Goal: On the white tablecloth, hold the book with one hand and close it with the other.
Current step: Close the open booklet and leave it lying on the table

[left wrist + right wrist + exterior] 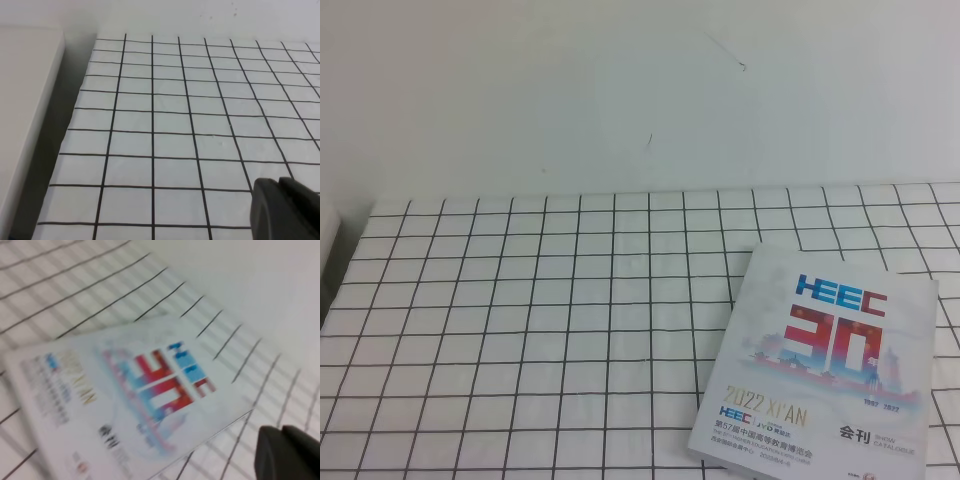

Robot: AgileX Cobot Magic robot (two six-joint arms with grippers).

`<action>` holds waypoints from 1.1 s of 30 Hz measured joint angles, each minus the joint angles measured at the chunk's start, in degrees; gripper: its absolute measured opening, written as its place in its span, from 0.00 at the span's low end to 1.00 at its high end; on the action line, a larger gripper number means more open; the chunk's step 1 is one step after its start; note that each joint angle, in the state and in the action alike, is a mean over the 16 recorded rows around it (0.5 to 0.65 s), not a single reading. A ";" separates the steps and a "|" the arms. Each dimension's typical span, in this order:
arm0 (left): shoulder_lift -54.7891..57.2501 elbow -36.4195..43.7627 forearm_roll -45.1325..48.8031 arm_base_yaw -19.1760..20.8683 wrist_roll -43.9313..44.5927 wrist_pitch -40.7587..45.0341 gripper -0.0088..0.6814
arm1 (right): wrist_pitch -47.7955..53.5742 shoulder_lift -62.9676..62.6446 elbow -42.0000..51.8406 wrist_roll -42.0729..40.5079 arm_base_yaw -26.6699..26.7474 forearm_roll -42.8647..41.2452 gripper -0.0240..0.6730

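The book (820, 365) lies closed and flat on the white tablecloth (540, 300) at the front right, cover up, showing "HEEC", "30" and "2022 XI'AN". No arm or gripper shows in the exterior high view. In the left wrist view only a dark gripper part (285, 210) shows at the bottom right, above bare grid cloth (175, 125). In the right wrist view, which is blurred, the book (130, 390) fills the middle and a dark gripper part (290, 452) shows at the bottom right, apart from the book. Neither gripper's jaws show clearly.
A plain white wall (620, 90) rises behind the cloth. The cloth's left edge (75, 130) drops to a dark gap beside a white panel (25, 110). The cloth's left and middle lie bare.
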 joint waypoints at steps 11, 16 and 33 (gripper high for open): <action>-0.03 0.00 -0.09 0.00 0.09 0.05 0.01 | -19.52 -12.92 16.99 0.11 -2.73 4.43 0.03; -0.07 0.00 -0.28 0.00 0.15 0.05 0.01 | -18.68 -17.18 22.20 0.13 -2.84 5.63 0.03; -0.13 0.00 -0.71 0.00 0.39 0.05 0.01 | -9.16 -19.23 23.81 7.04 -2.84 6.66 0.03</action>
